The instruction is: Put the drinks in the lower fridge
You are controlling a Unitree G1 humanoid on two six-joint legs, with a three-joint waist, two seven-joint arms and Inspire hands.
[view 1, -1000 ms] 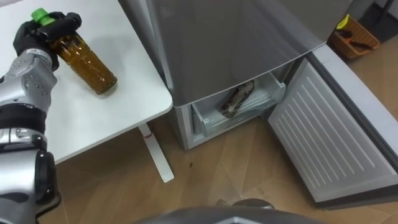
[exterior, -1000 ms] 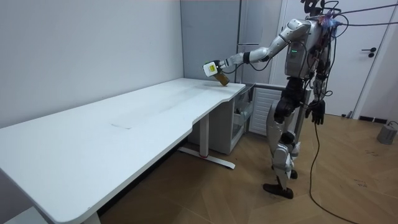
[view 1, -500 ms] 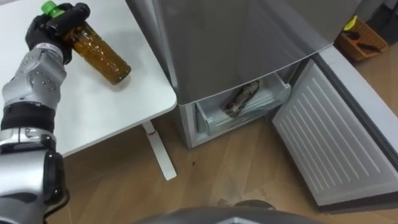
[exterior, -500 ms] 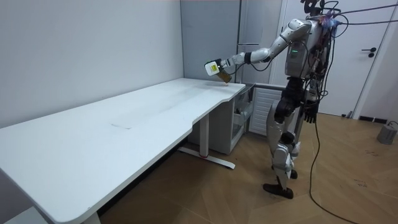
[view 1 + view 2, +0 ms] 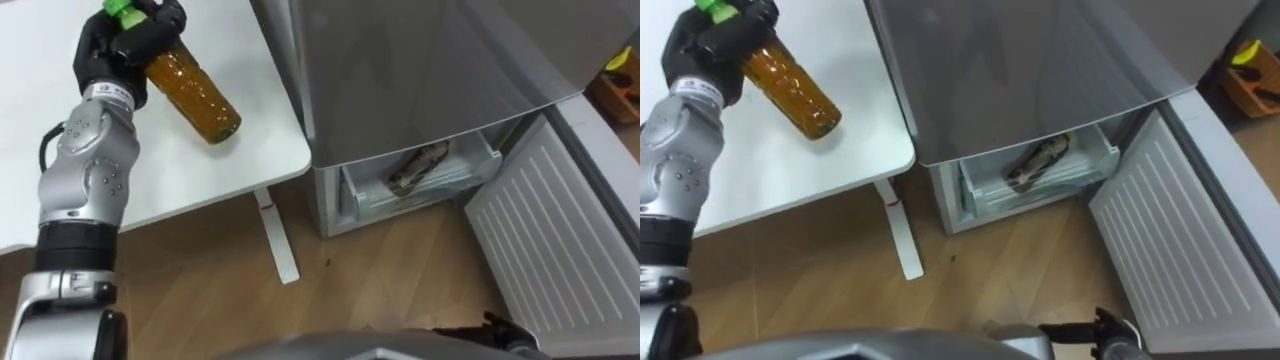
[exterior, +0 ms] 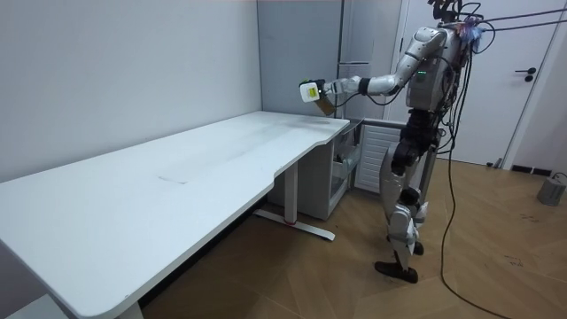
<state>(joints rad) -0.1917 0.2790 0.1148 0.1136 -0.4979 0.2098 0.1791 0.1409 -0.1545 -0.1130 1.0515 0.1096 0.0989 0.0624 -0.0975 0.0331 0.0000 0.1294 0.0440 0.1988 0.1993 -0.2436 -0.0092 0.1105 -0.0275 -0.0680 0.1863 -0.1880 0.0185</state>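
My left hand (image 5: 125, 45) is shut on the neck of an amber drink bottle (image 5: 195, 95) with a green cap, held tilted in the air above the white table's corner (image 5: 250, 160). In the room view the hand (image 6: 310, 91) holds the bottle (image 6: 327, 105) out in front of the grey fridge (image 6: 354, 53). The lower fridge compartment stands open, and its drawer (image 5: 440, 185) holds a dark bottle (image 5: 420, 167) lying on its side. The compartment door (image 5: 560, 230) swings out to the right. My right hand (image 5: 1110, 335) is a dark shape at the bottom edge.
I stand on the wood floor between the table's end and the open fridge door. The table leg (image 5: 275, 240) stands just left of the fridge. An orange box (image 5: 622, 88) sits on the floor beyond the door, at the top right.
My left arm has lifted the bottle a little higher and towards the fridge. My right hand has swung from beside my hip to in front of my body.
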